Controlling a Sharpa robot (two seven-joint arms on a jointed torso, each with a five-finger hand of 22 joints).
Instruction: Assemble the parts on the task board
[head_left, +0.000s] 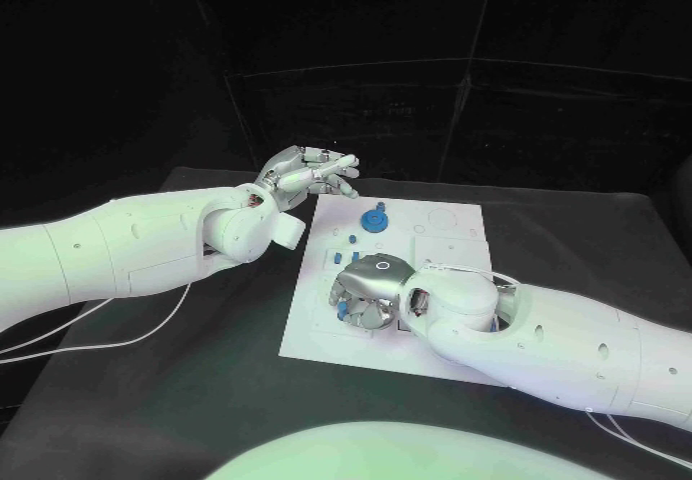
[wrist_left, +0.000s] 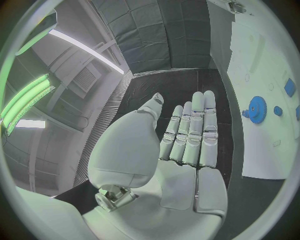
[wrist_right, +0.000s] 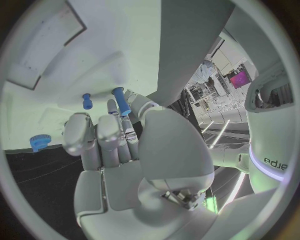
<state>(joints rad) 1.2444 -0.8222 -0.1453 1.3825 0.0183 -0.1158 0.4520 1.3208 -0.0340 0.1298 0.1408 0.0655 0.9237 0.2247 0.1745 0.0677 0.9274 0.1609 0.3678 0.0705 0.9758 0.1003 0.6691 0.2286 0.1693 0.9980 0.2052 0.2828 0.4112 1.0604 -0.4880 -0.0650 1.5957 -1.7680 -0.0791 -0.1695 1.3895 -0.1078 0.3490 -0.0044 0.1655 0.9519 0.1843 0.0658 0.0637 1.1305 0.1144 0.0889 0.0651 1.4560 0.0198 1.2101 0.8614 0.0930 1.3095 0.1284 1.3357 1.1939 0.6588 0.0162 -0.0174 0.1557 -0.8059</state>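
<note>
The white task board lies in the middle of the black table. A blue gear stands on its far part, with small blue pieces near it. My right hand hovers over the board's near left part. In the right wrist view it is part open, and a blue peg stands on the board below; a second small peg stands beside it. My left hand is raised off the board's far left corner, fingers stretched out, holding nothing. The left wrist view shows the gear.
Black table surrounds the board on all sides. White cables trail over the table beneath my left arm. A dark curtain closes off the back.
</note>
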